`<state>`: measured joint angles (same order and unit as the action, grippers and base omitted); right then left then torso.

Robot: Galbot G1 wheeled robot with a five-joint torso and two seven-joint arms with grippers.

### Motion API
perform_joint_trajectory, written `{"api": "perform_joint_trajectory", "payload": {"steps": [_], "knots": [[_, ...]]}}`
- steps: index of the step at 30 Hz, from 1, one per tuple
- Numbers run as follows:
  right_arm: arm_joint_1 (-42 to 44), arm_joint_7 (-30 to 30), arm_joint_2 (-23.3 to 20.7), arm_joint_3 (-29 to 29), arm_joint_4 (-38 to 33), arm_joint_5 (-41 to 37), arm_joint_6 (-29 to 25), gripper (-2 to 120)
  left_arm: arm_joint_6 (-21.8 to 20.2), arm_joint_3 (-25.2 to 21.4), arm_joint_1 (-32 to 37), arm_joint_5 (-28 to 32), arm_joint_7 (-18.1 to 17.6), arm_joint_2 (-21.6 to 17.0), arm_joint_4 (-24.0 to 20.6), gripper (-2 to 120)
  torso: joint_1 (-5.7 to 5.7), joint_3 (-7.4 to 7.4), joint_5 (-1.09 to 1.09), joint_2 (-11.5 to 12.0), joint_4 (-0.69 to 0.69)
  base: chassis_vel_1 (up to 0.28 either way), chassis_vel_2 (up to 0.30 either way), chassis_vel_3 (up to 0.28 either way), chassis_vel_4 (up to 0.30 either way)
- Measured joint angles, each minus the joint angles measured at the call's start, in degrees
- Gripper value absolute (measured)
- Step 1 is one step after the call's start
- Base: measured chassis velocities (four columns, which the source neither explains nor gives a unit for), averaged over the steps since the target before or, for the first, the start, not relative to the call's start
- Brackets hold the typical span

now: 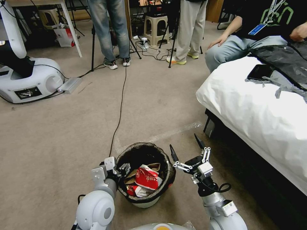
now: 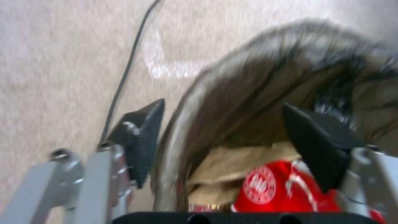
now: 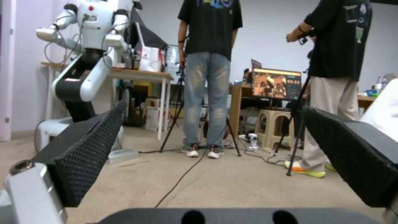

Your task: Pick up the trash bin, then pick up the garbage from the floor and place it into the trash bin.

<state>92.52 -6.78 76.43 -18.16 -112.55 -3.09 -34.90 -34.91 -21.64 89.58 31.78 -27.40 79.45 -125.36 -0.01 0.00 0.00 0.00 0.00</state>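
Arms: glossy light-grey rounded joint shells, white boxy wrist blocks with small dark fasteners; the right arm carries a looped black cable and a dark collar below its wrist. Right gripper (image 1: 188, 148): silver open-link metal frame with a small printed logo on a black body, tapered black fingers (image 3: 89, 146) faced with diamond-textured rubber pads. Left gripper (image 2: 232, 137): same build, grey metal links with round silver pivot screws, black wedge-shaped fingertips (image 2: 143, 130), black base plate with two round holes.

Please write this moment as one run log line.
left tool: open, above bin | right tool: open, beside bin | wrappers: in bin
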Motion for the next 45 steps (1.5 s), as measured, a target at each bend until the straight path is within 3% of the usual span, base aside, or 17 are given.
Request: {"api": "perform_joint_trajectory", "payload": {"steps": [6,7,11,13,15,16,19,21,23,25,27,33,45], "knots": [[-0.1,0.4,0.0,0.0,0.0,0.4,-0.3,100,4.4,0.0,0.3,-2.5,2.0,-0.3,-0.9,93,0.00,0.00,0.00,0.0,0.00,0.000,0.000,0.000,0.000],[0.0,0.5,0.1,0.0,0.0,0.6,-0.4,100,6.8,0.0,0.3,-3.6,3.0,-0.3,-1.2,97,0.00,0.00,0.00,0.0,0.00,0.000,0.000,0.000,0.000],[0.0,2.5,0.3,0.2,0.0,1.3,-0.2,100,13.8,-0.2,1.1,-9.1,5.4,-0.4,-1.5,100,0.00,0.00,0.00,0.0,-0.01,0.000,0.000,0.000,0.000],[-0.1,3.1,0.4,0.2,0.0,1.5,0.0,100,15.0,-0.2,1.4,-10.5,5.8,-0.3,-1.5,100,0.01,0.00,0.00,0.0,0.00,0.000,0.000,0.000,0.000],[-0.2,7.3,0.8,0.3,-0.2,2.6,1.5,100,20.6,-0.2,3.3,-17.5,7.6,0.4,-1.4,100,0.00,0.00,0.00,0.0,0.01,0.000,0.000,0.000,0.000],[-0.2,7.3,0.8,0.3,-0.2,2.6,1.5,100,20.6,-0.2,3.3,-17.5,7.6,0.4,-1.4,100,0.00,0.00,0.00,0.0,0.01,0.000,0.000,0.000,0.000],[-0.2,10.8,1.4,0.3,-0.9,3.7,3.8,100,29.2,-0.2,6.7,-26.8,9.5,2.1,0.1,100,0.00,0.00,0.00,0.0,0.01,0.000,0.000,0.000,0.000],[-0.1,11.0,1.4,0.3,-1.0,3.8,4.0,100,31.0,-0.2,7.2,-28.2,9.9,2.3,0.4,100,0.00,0.00,0.01,0.0,0.01,0.000,0.000,0.000,0.000],[-0.1,11.7,1.8,0.3,-1.0,4.1,4.8,100,39.5,-0.2,8.3,-32.9,10.4,3.3,3.4,100,0.00,0.00,0.00,0.0,0.00,0.000,0.000,0.000,0.000],[-0.1,11.8,1.8,0.4,-1.0,4.1,4.8,100,40.4,-0.1,8.4,-33.2,10.4,3.4,3.8,100,0.00,0.00,0.00,0.0,0.00,0.000,0.000,0.000,0.000],[-0.2,12.0,2.2,0.5,-1.2,4.3,5.4,100,44.6,-0.1,8.8,-34.4,9.6,3.8,6.0,100,0.00,0.00,0.00,0.0,0.00,0.000,0.000,0.000,0.000],[-0.2,12.4,2.3,0.5,-1.6,4.6,6.2,100,48.2,-0.3,9.7,-36.9,9.2,4.0,7.5,100,0.00,0.00,0.00,0.0,0.00,0.000,0.000,0.000,0.000],[-0.2,12.5,2.3,0.4,-1.7,4.7,6.4,100,48.1,-0.3,9.8,-36.8,9.0,4.0,7.6,100,0.01,0.00,0.00,0.0,0.00,0.000,0.000,0.000,0.000]]}}
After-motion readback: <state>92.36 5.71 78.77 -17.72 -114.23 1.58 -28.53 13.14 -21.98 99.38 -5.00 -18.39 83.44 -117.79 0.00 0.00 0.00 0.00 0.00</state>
